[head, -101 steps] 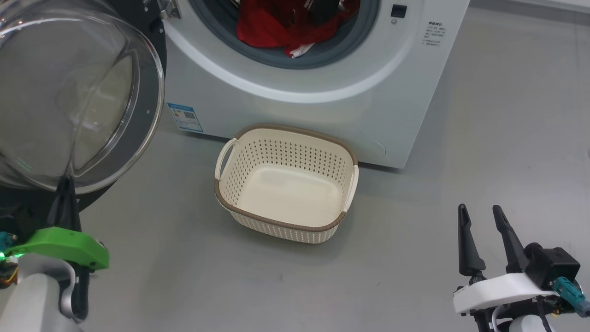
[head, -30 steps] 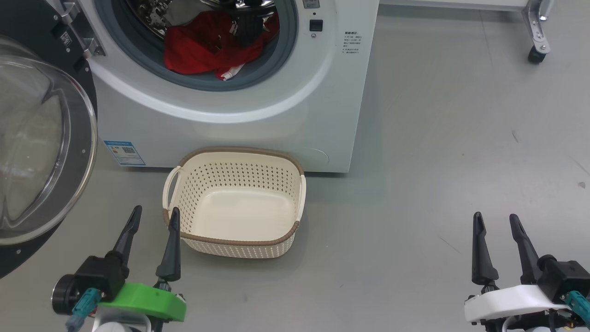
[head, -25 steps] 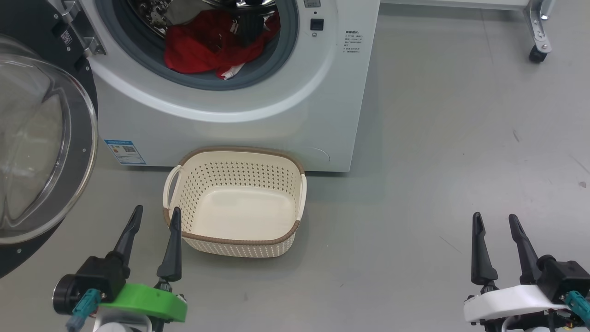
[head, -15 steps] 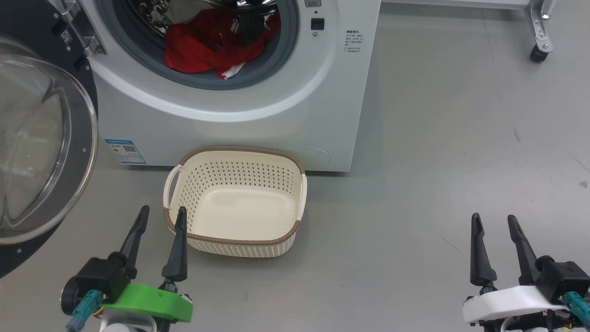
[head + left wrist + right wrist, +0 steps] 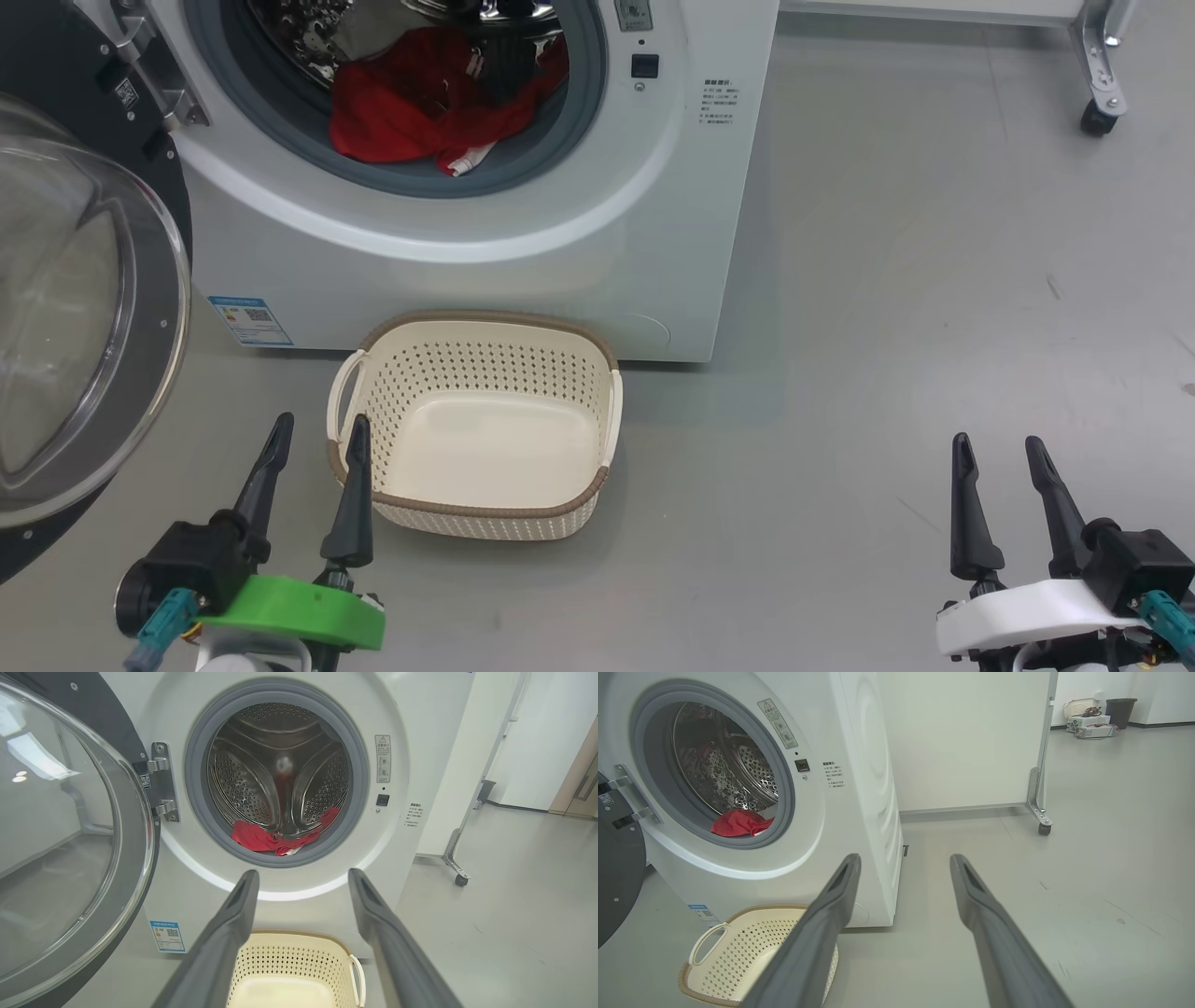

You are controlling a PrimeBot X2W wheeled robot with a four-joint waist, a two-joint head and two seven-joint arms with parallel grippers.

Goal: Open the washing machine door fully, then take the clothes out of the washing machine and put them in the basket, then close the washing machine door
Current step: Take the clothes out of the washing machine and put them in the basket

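The white washing machine [image 5: 597, 215] stands with its round door [image 5: 84, 317] swung wide to the left. Red clothes [image 5: 420, 112] with white trim lie at the drum's front lip, also seen as clothes [image 5: 275, 840] and clothes [image 5: 738, 823]. The cream basket [image 5: 485, 509] sits empty on the floor before the machine. My left gripper [image 5: 317, 434] hangs open beside the basket's left handle, holding nothing. Far to the right over bare floor, my right gripper [image 5: 994, 448] is open and holds nothing.
Grey floor [image 5: 887, 327] spreads to the right of the machine. A white panel on a castor [image 5: 1097, 117] stands at the back right. The open door [image 5: 70, 835] takes up the space on the left.
The head camera has shifted slightly, so the whole picture sits a little lower. The left gripper edged right then back by the basket's handle. Both grippers stay open.
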